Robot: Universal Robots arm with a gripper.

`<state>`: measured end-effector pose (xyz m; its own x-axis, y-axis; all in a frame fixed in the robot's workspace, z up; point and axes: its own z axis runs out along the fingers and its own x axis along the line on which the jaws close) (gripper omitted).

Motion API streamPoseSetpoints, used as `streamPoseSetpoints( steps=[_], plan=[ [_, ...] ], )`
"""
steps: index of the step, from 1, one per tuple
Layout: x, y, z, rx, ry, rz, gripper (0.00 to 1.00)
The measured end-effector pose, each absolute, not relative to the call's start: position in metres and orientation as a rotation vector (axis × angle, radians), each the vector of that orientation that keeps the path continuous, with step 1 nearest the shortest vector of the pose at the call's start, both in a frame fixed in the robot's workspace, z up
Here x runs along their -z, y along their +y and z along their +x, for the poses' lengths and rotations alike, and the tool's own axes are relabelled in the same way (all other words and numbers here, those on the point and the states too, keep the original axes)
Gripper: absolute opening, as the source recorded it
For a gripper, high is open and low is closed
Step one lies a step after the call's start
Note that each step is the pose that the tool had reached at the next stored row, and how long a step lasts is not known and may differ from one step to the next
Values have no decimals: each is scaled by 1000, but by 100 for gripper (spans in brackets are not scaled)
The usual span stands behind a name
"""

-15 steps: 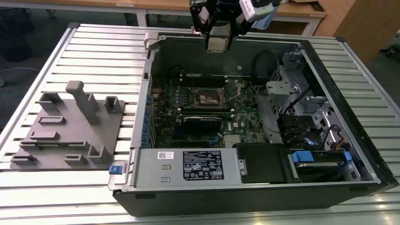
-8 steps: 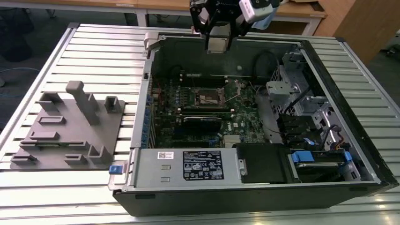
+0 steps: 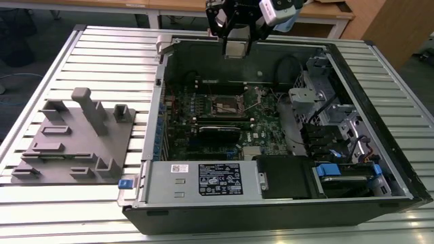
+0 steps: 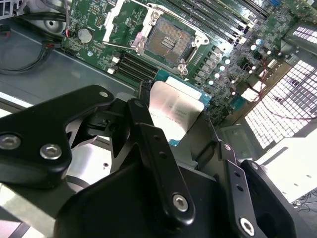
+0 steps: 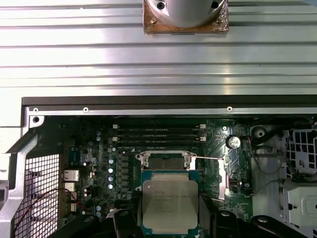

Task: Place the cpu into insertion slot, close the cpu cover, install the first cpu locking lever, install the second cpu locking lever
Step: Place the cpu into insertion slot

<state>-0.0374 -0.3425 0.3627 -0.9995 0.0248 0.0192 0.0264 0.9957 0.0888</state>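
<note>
My gripper (image 3: 235, 43) hangs high over the far wall of the open computer case, shut on the cpu (image 3: 235, 49). In both wrist views the cpu (image 4: 173, 111) (image 5: 170, 201) shows its silver-grey top between the black fingers (image 4: 148, 134) (image 5: 124, 223). Well below it lies the insertion slot (image 3: 227, 104) (image 4: 168, 42) on the green motherboard (image 3: 265, 122), its contact field exposed inside a silver metal rim. The cpu hides part of the insertion slot (image 5: 166, 159) in the first wrist view. Thin lever rods (image 4: 119, 45) stick out beside the slot. Whether the cpu cover is raised or flat, I cannot tell.
A grey power supply box (image 3: 203, 179) with a white label fills the case's near side. Drive bays and cables (image 3: 332, 127) crowd the exterior view's right. A black card (image 3: 218, 133) sits near the slot. A grey fixture block (image 3: 74, 140) stands on the slatted table (image 3: 109, 66).
</note>
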Motion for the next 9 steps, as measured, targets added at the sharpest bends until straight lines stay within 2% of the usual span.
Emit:
streamPoseSetpoints(
  steps=[9],
  plan=[
    [-360,-342,-37,139,-3120,-40,54]
  ],
)
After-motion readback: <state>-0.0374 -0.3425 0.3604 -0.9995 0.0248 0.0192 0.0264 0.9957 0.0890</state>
